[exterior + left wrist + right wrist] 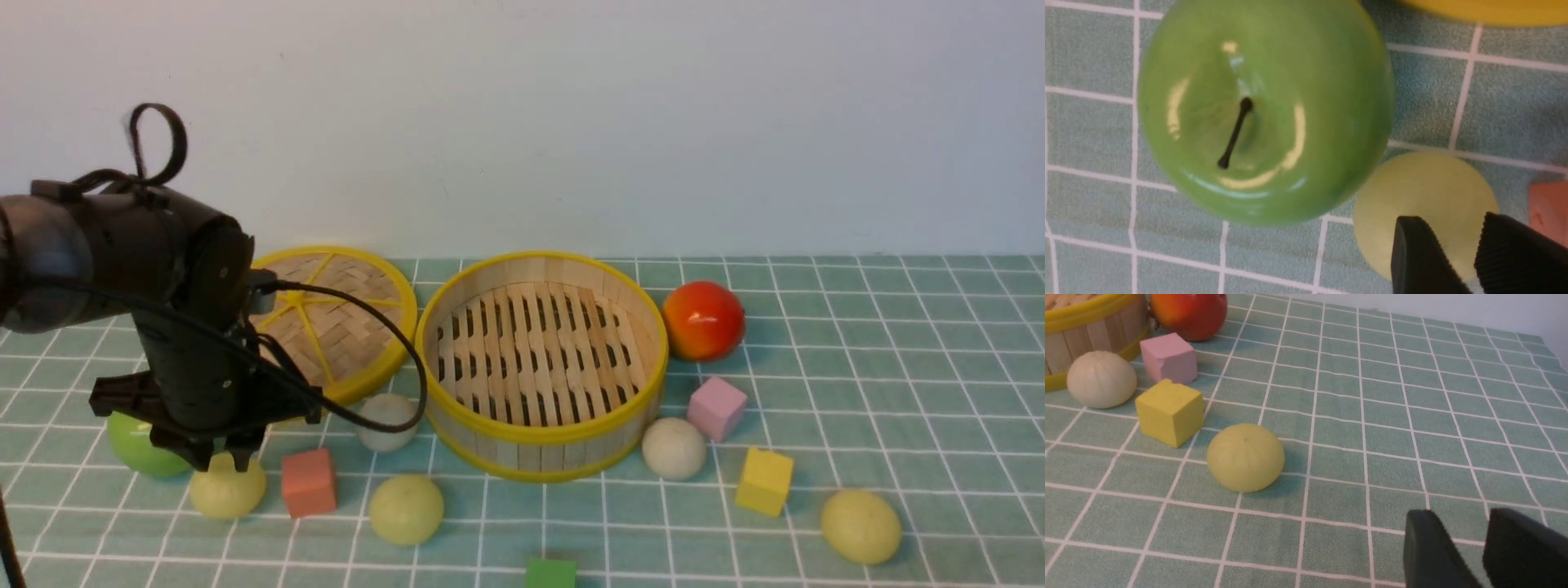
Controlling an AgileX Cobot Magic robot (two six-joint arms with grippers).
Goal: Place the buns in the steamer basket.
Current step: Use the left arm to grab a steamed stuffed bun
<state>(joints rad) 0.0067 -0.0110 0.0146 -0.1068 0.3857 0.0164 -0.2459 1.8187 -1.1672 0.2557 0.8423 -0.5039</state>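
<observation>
Left gripper (220,464) hangs right over the yellow-green bun (226,490) on the tabletop between the apple (143,451) and the orange block (309,482), jaws slightly apart and empty, so I'd spread wider and drop straight down without nudging the apple, then head for the steamer basket (542,445).

Front camera faces forward across the green checked tablecloth (898,343) from middle distance. Left wrist camera looks straight down, very close, on the glossy green apple (1265,110). Right wrist camera looks low and slantwise over the yellow cube (1169,410). The front view shares both.
</observation>
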